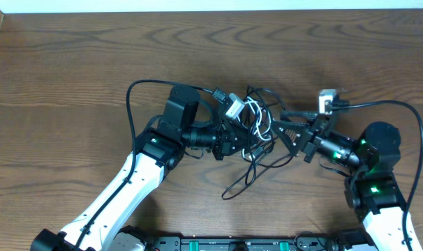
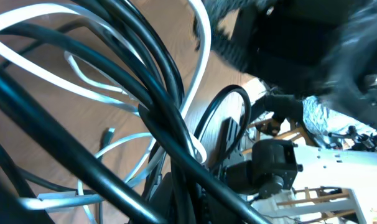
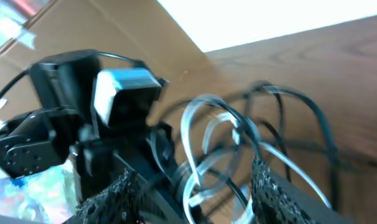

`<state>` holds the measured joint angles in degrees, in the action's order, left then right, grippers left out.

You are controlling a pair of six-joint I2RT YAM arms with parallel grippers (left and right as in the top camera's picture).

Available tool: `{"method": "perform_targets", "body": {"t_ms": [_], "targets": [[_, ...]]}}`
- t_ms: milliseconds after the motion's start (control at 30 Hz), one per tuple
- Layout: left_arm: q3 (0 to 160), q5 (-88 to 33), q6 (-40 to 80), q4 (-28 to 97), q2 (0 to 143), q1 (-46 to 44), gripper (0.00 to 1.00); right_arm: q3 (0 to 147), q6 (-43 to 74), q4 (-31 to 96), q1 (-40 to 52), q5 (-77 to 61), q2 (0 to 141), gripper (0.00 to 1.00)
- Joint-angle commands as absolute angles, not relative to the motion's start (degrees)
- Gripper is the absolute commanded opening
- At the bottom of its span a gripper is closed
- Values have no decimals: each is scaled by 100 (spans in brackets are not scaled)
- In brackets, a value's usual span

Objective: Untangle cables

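Closing right gripper point(image 1: 295, 134) fully before pulling looked wise: jaws stood part open around the cables point(image 1: 257, 150), tangled mid-table between both arms, while left gripper point(image 1: 232, 139) was clamped shut on them.

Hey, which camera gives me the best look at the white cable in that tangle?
Overhead. It alone shows the white cable at its full spread, looped among the black cables, though small. The left wrist view gives sharp close-up strands, partly hidden behind black cables. The right wrist view shows only a few blurred white loops.
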<state>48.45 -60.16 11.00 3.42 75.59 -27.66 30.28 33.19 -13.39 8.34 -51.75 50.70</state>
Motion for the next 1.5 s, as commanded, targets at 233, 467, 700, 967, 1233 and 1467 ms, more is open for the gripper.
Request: {"method": "perform_targets", "body": {"t_ms": [233,467,700,967,1233,1467], "targets": [[4886,-6191,812,550,7491,-2773,8,3135,3277,-1656,1219,-4681,5256,54],[4886,-6193,814,556,7491,-2775,9,3135,3273,-1656,1732,-4283,5509,51],[4886,-6189,814,556,7491,-2950,8,3135,3273,-1813,2272,-3391,5784,41],[4886,-6189,812,749,7491,-3024,9,3135,3271,-2012,2316,-2449,5800,1],[4886,-5297,810,1695,7489,-3020,9,3140,3271,-2196,1262,-2112,5203,1],[4886,-3844,814,2220,7489,-3020,8,3140,3269,-1542,298,-2110,4495,1]]}}
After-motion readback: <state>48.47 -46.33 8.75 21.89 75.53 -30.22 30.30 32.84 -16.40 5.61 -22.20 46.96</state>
